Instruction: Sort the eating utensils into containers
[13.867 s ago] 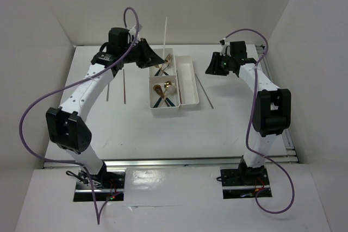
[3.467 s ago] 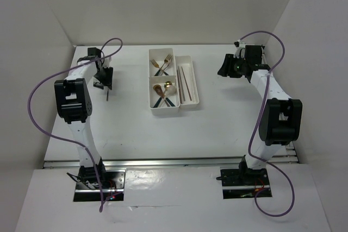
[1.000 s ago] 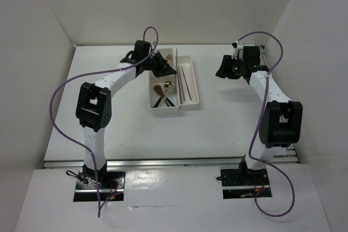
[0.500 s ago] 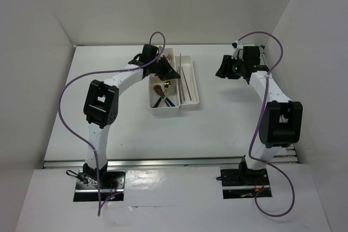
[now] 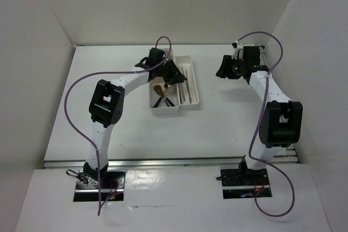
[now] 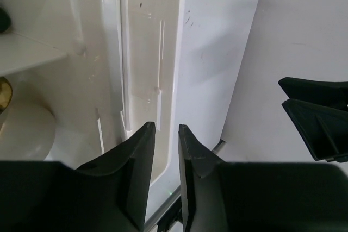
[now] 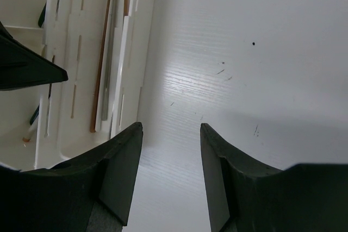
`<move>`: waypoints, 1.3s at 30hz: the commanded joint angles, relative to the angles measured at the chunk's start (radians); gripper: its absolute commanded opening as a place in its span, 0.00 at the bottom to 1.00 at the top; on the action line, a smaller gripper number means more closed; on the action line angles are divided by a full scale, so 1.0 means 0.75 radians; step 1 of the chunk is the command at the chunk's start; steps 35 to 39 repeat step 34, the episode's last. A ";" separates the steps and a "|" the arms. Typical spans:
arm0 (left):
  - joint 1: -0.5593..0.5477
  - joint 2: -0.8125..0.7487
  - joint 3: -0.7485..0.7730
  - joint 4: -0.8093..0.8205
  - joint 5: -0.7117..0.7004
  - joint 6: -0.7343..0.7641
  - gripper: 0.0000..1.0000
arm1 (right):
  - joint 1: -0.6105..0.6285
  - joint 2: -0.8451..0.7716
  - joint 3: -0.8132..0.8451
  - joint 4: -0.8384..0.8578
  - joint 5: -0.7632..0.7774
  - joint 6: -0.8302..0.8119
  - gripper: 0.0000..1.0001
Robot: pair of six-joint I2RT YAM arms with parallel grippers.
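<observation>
The white tray [image 5: 190,104] stands at mid-table. Its long narrow compartment holds thin brown and silvery chopsticks [image 5: 186,88], which also show in the right wrist view [image 7: 102,63]. The near square compartment holds gold-headed, teal-handled spoons [image 5: 163,96]; the far square one is hidden under my left arm. My left gripper [image 5: 175,75] hovers over the tray's long compartment [image 6: 142,52], jaws a narrow gap apart with nothing between them [image 6: 166,130]. My right gripper [image 5: 220,71] is open and empty over bare table right of the tray [image 7: 171,126].
White walls enclose the table at the back and both sides. A gold spoon head [image 6: 2,93] shows at the left edge of the left wrist view. The right gripper's black fingers [image 6: 318,118] show at its right edge.
My left arm has swung right, from over the far square compartment to over the long compartment. My right arm has moved a little.
</observation>
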 commanded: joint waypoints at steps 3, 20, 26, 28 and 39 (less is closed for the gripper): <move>-0.006 0.011 0.115 0.075 -0.010 0.030 0.41 | 0.011 -0.030 -0.014 0.014 0.011 -0.024 0.54; 0.221 -0.348 0.353 -0.649 -0.249 1.316 0.99 | 0.011 0.041 -0.014 0.142 0.023 -0.254 0.57; 0.456 -0.614 -0.165 -0.480 -0.337 1.390 1.00 | 0.011 0.133 0.023 0.183 0.011 -0.302 0.61; 0.532 -0.684 -0.326 -0.426 -0.388 1.408 1.00 | -0.001 0.172 0.023 0.183 0.011 -0.302 0.61; 0.675 -0.743 -0.589 -0.279 -0.448 1.525 1.00 | -0.014 0.215 0.023 0.208 0.011 -0.302 0.61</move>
